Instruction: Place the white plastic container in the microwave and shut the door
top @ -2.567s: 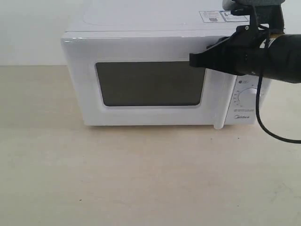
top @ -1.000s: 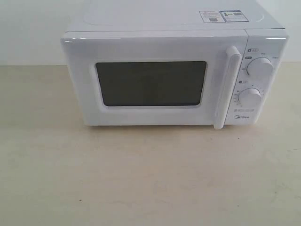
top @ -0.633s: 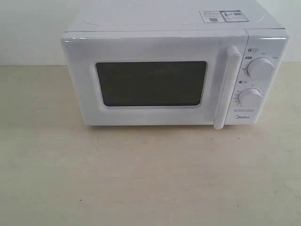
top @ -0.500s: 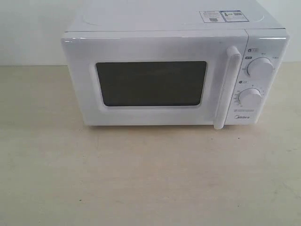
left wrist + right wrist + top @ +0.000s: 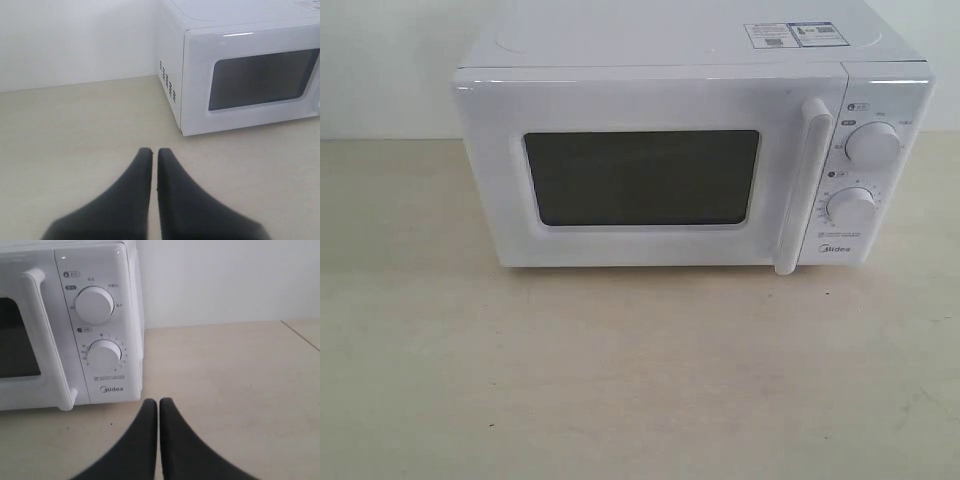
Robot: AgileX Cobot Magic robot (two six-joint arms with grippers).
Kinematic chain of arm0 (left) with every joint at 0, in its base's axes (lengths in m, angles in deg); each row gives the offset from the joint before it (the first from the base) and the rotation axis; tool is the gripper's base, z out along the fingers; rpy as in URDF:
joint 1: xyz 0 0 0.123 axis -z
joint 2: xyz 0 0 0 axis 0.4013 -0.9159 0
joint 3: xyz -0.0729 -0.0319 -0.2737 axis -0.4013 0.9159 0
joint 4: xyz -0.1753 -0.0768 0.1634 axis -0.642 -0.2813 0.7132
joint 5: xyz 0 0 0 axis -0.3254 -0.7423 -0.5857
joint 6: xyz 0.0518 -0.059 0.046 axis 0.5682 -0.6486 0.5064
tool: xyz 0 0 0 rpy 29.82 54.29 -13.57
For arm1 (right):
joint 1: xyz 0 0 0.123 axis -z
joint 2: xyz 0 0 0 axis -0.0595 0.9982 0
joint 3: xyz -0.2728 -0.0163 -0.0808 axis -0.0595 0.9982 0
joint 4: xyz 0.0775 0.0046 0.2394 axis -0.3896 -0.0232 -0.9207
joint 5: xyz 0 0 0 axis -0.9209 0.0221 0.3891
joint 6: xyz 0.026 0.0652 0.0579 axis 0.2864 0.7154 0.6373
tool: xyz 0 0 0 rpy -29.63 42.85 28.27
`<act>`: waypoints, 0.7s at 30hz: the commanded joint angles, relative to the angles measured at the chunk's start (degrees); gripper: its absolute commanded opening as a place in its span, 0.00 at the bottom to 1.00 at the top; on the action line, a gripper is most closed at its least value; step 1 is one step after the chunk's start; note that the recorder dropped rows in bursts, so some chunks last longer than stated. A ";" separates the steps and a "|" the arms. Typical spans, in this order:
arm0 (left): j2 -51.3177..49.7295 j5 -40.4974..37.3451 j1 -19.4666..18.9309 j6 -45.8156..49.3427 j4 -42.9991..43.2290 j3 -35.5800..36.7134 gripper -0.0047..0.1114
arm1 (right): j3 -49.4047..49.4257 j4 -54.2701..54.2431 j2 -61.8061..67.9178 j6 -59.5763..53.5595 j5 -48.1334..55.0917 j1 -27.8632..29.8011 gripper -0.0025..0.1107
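The white microwave [image 5: 690, 100] stands at the back of the beige table, its door [image 5: 640, 175] shut flush, dark window facing me and the vertical bar handle [image 5: 802, 185] beside the two dials. The white plastic container is out of view. Neither arm shows in the exterior view. In the left wrist view my left gripper [image 5: 150, 151] hovers shut and empty over the table, off the microwave [image 5: 240, 75] at its vented side. My right gripper [image 5: 158, 402] is shut and empty over the table, drawn back well away from the microwave's dial panel [image 5: 97, 330].
A white wall [image 5: 380, 60] runs behind the table. Bare beige tabletop [image 5: 640, 380] stretches in front of the microwave. A seam or table edge [image 5: 302, 335] shows far off in the right wrist view.
Early on the right arm was at the door's handle area near the top right of the microwave; it has since withdrawn out of the exterior view. The door stays shut.
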 commanded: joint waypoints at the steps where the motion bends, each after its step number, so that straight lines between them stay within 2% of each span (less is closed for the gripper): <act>1: 0.21 -0.15 0.08 -0.65 0.04 0.30 0.08 | 0.24 1.00 -0.38 0.00 5.09 0.02 0.02; 10: 0.21 -0.15 0.08 -0.65 0.04 0.30 0.08 | 0.24 10.24 -0.38 11.45 6.59 0.02 0.02; 21: 0.21 -0.15 0.08 -0.65 0.04 0.30 0.08 | 0.24 9.81 -0.38 11.83 6.34 0.02 0.02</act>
